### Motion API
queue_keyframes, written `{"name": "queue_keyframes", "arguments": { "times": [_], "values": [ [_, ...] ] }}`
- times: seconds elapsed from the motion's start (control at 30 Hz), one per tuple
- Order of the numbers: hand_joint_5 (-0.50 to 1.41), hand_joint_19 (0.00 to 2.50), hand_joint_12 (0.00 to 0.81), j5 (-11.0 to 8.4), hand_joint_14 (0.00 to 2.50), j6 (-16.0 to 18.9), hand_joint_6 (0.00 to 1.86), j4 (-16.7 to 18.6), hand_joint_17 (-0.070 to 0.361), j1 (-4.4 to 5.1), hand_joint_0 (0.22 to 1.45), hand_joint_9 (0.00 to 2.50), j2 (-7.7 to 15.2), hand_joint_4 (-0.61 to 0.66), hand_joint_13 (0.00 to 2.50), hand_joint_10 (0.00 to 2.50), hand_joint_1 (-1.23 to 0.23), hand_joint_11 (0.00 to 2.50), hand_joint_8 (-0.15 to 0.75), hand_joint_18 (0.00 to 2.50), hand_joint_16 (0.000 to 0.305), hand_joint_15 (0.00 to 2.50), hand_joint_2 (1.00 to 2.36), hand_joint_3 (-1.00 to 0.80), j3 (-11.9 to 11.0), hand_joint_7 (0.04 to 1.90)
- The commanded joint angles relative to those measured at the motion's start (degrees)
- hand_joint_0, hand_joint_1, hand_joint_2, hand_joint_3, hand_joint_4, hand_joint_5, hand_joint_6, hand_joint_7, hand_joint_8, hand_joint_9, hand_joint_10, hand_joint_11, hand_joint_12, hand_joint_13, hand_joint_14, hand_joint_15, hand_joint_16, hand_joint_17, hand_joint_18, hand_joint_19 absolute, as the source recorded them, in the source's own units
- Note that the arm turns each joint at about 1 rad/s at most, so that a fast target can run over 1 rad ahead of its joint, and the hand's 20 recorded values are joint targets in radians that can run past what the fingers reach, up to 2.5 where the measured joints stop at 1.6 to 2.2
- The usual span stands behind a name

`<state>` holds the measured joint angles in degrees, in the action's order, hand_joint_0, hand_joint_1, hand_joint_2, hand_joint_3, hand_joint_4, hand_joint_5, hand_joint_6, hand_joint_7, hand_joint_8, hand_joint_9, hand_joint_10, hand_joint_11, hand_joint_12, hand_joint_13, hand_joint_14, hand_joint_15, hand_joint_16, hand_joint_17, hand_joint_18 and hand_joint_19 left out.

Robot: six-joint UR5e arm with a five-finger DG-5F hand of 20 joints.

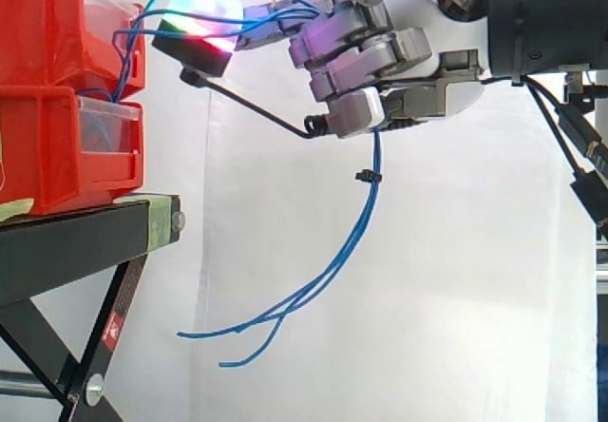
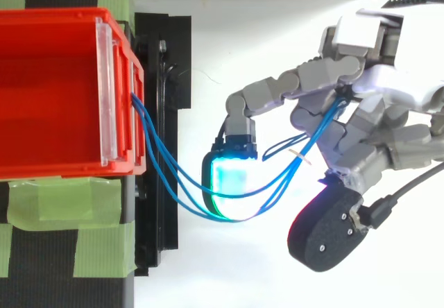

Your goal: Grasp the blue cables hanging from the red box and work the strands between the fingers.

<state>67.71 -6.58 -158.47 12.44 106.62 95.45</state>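
Several thin blue cables (image 1: 350, 243) leave the front of the lower red box and arc across to my hand (image 1: 418, 61). My hand's fingers are curled round the strands, which run between them (image 2: 325, 122). Below the hand the strands hang free, bound by a small black tie (image 1: 369, 175), and their loose ends trail down to the left. One outstretched finger reaches toward the box, its fingertip (image 2: 232, 176) glowing cyan under the slack loop of cables (image 2: 173, 183). In the top view the hand (image 2: 378, 114) sits right of the box (image 2: 69, 16).
The lower red box (image 1: 57, 151) sits under the upper one on a black stand (image 1: 85, 237) with slanted legs. Green tape (image 2: 62, 200) covers the stand beside the box. A white curtain hangs behind.
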Motion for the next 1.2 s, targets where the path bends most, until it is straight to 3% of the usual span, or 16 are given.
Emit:
{"name": "queue_keyframes", "arguments": {
  "times": [0.0,0.43,0.67,0.73,0.87,1.17],
  "values": [
    [0.64,0.68,0.507,-0.12,2.50,-0.71,0.00,0.18,0.163,0.04,0.68,1.18,-0.01,0.22,1.55,2.50,-0.59,2.10,0.351,1.78,0.073,1.25,1.00,-1.00,0.00,1.33],
    [0.73,0.68,0.507,-0.83,2.50,-1.68,0.02,0.09,0.163,0.04,0.64,1.18,-0.01,0.29,1.55,2.50,-0.58,2.10,0.351,1.78,0.073,1.25,1.00,-1.00,0.00,1.05],
    [0.69,0.68,0.507,-0.83,2.50,-1.68,0.01,-0.09,0.163,0.04,0.76,1.18,-0.01,0.18,1.55,2.50,-0.69,2.10,0.351,1.78,0.073,1.25,1.00,-0.99,0.00,1.16],
    [0.70,0.68,0.507,-0.83,2.50,-1.68,0.01,-0.18,0.163,-0.05,0.79,1.18,-0.01,0.16,1.55,2.50,-0.71,2.10,0.351,1.78,0.073,1.25,1.01,-0.86,0.00,1.21],
    [0.73,0.68,0.507,-0.83,2.50,-1.68,0.01,-0.18,0.163,0.04,0.79,1.18,-0.01,0.15,1.55,2.50,-0.71,2.10,0.351,1.78,0.073,1.25,1.01,-0.70,0.00,1.23],
    [0.74,0.68,0.507,-0.83,2.50,-1.68,0.01,-0.09,0.163,0.04,0.79,1.18,-0.01,0.14,1.55,2.50,-0.71,2.10,0.351,1.78,0.073,1.25,1.01,-0.61,0.00,1.25]
  ]
}}
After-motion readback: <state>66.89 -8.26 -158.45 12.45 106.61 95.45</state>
